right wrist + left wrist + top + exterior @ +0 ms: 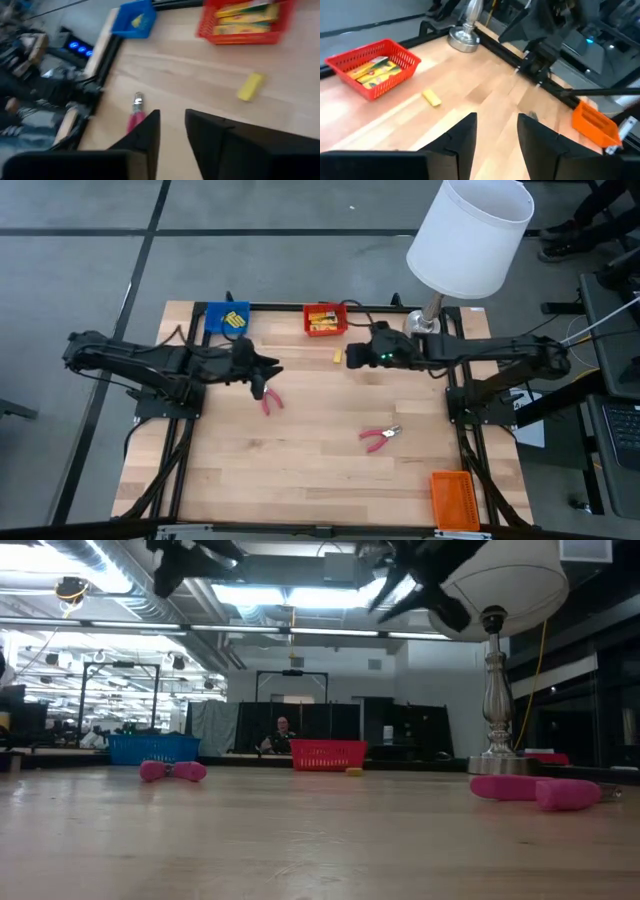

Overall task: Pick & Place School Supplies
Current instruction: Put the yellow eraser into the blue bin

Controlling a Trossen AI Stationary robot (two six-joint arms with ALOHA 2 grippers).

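My left gripper (272, 370) hovers open above the table's left middle, nothing between its fingers (496, 120). Just near of it, a pink-handled plier tool (271, 402) lies flat on the wood. My right gripper (350, 358) hangs open above the far middle, also with nothing in it (172, 117). A small yellow packet (338, 357) lies on the table right beside it, untouched. A second pink-handled tool (380, 437) lies toward the near right. Yellow packets sit in the red tray (308, 310), and yellow items lie in the blue tray (212, 310).
A white-shaded lamp (468, 235) on a metal base (465, 40) stands at the far right corner. An orange tray (452, 498) sits at the near right edge. Bare wood stretches across the near half. A person sits in the room beyond the table (283, 733).
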